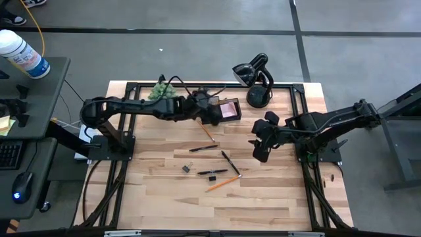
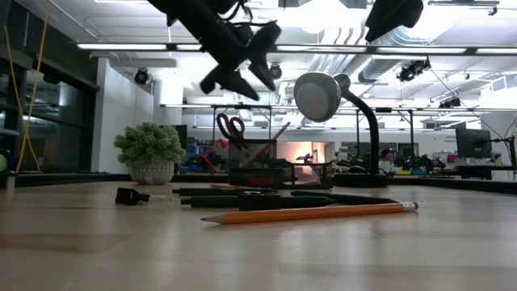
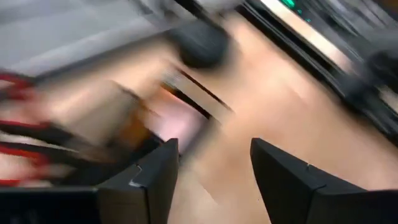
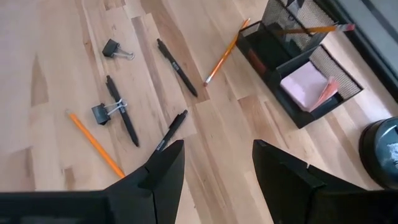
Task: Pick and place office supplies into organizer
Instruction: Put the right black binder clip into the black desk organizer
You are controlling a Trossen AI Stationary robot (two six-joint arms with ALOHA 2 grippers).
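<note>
The left end effector hangs above the black mesh organizer, at the far side of the bench. Its two fingers are spread and hold nothing; its own camera is blurred, so what lies just under it is only probably the organizer with the pink sticky-note pad. In the low view, the red-handled scissors stand upright in the organizer, below this end effector.

The right end effector hovers over the bench, well apart from the organizer, with its fingers also spread and empty. Ahead of it and below lie the loose supplies: three black pens, two black binder clips and an orange pencil on the wood. One more orange pencil lies with its end touching the organizer's wall, and another leans inside a compartment. The black desk lamp stands just beyond the organizer.
</note>
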